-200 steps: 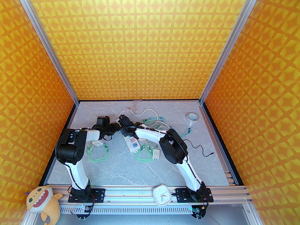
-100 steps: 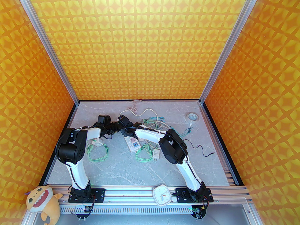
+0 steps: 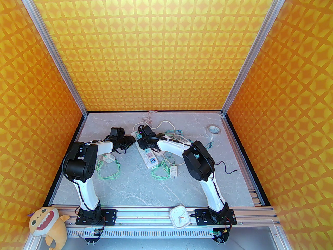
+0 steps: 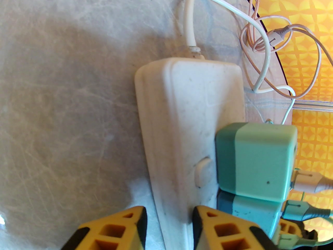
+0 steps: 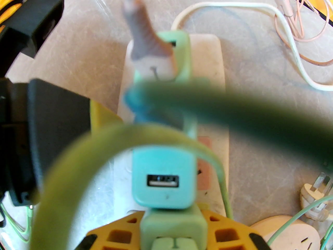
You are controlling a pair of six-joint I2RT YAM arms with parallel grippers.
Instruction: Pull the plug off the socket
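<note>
While the left gripper (image 3: 132, 141) reaches in from the left and holds its yellow fingers apart at the long edge of the white power strip (image 3: 148, 157), the right gripper (image 5: 171, 214) is clenched on a pale green plug (image 5: 173, 228), the nearest to its wrist camera in a row of three along the strip; just beyond sits a teal plug (image 5: 164, 178) with an empty USB port; whether the held plug's pins have left the socket I cannot tell; the strip lies on the grey table (image 3: 130, 181) among loose green cables (image 3: 109, 174)
</note>
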